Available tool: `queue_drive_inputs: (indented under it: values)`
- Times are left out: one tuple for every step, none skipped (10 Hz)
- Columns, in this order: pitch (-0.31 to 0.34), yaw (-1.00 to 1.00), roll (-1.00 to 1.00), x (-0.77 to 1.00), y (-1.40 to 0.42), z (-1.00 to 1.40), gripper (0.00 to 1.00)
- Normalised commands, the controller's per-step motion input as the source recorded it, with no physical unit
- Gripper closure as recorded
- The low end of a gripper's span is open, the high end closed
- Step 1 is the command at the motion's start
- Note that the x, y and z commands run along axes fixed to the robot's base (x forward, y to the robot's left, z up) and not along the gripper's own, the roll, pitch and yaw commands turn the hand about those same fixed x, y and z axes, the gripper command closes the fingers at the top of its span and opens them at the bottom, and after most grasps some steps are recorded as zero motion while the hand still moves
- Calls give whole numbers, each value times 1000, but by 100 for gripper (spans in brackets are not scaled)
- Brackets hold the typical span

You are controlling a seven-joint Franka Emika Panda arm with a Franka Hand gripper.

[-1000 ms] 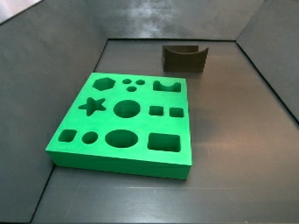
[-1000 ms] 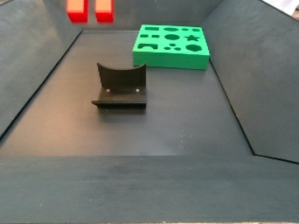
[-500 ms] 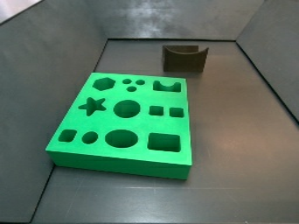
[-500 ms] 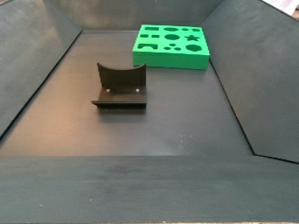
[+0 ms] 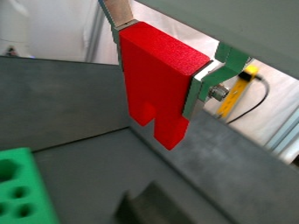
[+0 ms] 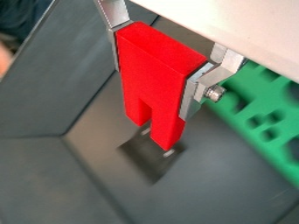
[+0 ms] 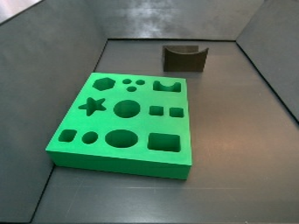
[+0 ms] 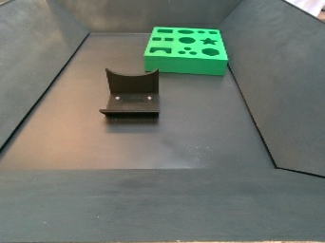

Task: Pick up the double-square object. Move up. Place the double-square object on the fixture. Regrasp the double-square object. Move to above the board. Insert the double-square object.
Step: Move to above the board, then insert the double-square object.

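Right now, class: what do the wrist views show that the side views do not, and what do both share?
Only the wrist views show the pincer, raised above the floor and shut on the red double-square object, prongs pointing down. Only the side views show the whole green board with all its holes. Both sets show the board and the dark fixture.

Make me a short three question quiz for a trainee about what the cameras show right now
1. True or false: the gripper is shut on the double-square object.
2. Which way do the object's prongs point in both wrist views: A) toward the floor, B) up into the gripper?
3. Does the gripper show in either side view, with the fixture and the board?

Key
1. True; silver fingers clamp its sides.
2. A.
3. No; only the fixture and board show.
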Motion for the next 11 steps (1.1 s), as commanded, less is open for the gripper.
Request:
queue_drive_inputs:
  values:
    - [-10,-120,-1000,-657,-1000,172,100]
    - [-11,-119,-1000,-676,-1000,170,100]
    - [-19,-113,-1000,-724,-1000,176,100]
    - [-25,-112,-1000,-678,-899,158,100]
    - [-42,-100,-1000,-415,-470,81,100]
    - [-41,-89,-910,-300,-313,48,100]
    - [-27,-35,-543,-141,-96,27,100]
    - [-31,-25,-403,-102,-51,13,100]
    - [-28,-17,-228,-59,-23,2,100]
    - [0,0,0,0,0,-20,100]
    - [0,0,0,20,0,-66,100]
